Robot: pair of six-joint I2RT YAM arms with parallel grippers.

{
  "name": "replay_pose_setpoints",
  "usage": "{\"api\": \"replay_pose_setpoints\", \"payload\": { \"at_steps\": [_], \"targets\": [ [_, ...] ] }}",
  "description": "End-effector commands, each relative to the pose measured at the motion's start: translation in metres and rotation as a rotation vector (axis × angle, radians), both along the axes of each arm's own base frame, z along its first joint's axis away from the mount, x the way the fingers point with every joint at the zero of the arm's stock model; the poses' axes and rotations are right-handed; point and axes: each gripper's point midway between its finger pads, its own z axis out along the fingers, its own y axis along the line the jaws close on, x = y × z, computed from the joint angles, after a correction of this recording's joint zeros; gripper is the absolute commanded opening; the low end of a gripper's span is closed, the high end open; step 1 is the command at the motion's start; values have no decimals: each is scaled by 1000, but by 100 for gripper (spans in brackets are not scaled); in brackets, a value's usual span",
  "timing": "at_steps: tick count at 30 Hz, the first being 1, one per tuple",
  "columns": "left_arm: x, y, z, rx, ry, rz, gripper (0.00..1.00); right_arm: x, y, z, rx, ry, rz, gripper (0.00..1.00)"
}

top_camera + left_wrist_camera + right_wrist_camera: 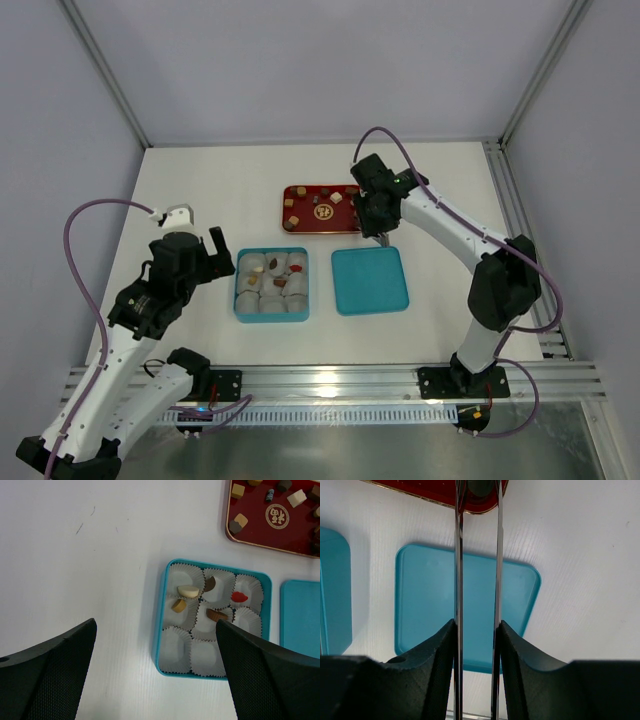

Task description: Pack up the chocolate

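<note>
The teal box [165, 630] holds crinkled paper cups. Several cups hold chocolate: a cream piece [188, 591], a dark brown one [210, 584], a tan one [179, 605], a brown one [217, 614] and a red one [239, 597]. More chocolate pieces [238, 523] lie on the red tray [300, 222]. My left gripper [155, 680] is open and empty, above the table just left of the box [238, 300]. My right gripper [477, 645] is shut on metal tongs [458, 580]. A dark rounded piece [480, 486] sits between the tong tips at the tray's near edge.
The teal lid [370, 280] lies flat to the right of the box, under the right gripper [375, 215]. The red tray sits behind the box and the lid. Grey walls and metal frame rails enclose the white table.
</note>
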Motion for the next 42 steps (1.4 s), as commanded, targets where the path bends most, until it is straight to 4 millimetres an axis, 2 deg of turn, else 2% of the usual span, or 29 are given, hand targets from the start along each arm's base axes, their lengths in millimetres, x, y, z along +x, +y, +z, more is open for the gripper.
{"api": "replay_pose_setpoints", "payload": {
  "at_steps": [1,12,17,34,42],
  "targets": [
    [3,0,9,-18,-36,15,100,8,1,-1,5,-20,10,41],
    [3,0,8,-14,-31,14,100,10,6,-6,31,-2,23,40],
    [3,0,9,-18,-36,15,100,10,6,-3,36,-5,24,34],
    [3,1,8,-15,-35,17,100,24,9,31,51,-83,22,33],
    [3,1,8,-15,-35,17,100,21,12,48,88,-107,31,33]
  ]
}}
